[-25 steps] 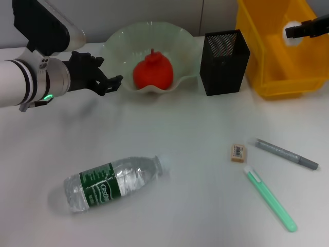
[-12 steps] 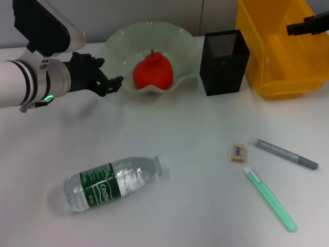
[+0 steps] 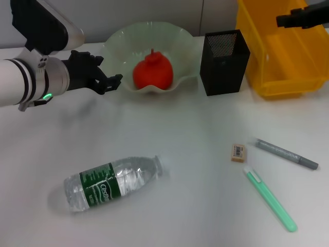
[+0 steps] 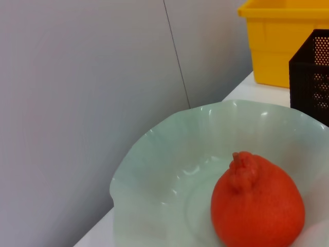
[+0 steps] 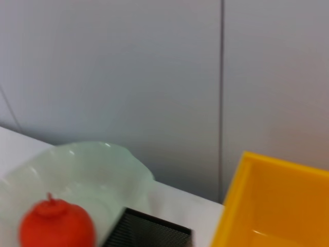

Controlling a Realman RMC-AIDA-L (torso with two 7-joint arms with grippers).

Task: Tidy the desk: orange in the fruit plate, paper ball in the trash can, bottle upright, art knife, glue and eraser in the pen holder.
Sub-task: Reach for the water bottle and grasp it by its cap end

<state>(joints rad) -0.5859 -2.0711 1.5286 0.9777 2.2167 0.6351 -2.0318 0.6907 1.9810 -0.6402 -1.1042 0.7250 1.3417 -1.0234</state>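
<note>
The orange [image 3: 152,72] sits in the fruit plate [image 3: 119,42] — done. The bottle [image 3: 114,182] lies sideways; the eraser [image 3: 238,153] waits well in front of the pen holder [image 3: 224,63]. Left gripper [image 3: 106,82] jaws apart, empty; right gripper [image 3: 303,18] unclear.

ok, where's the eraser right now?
In the head view the eraser lies on the desk's right side, between the grey pen and the bottle, just above the green pen.
</note>
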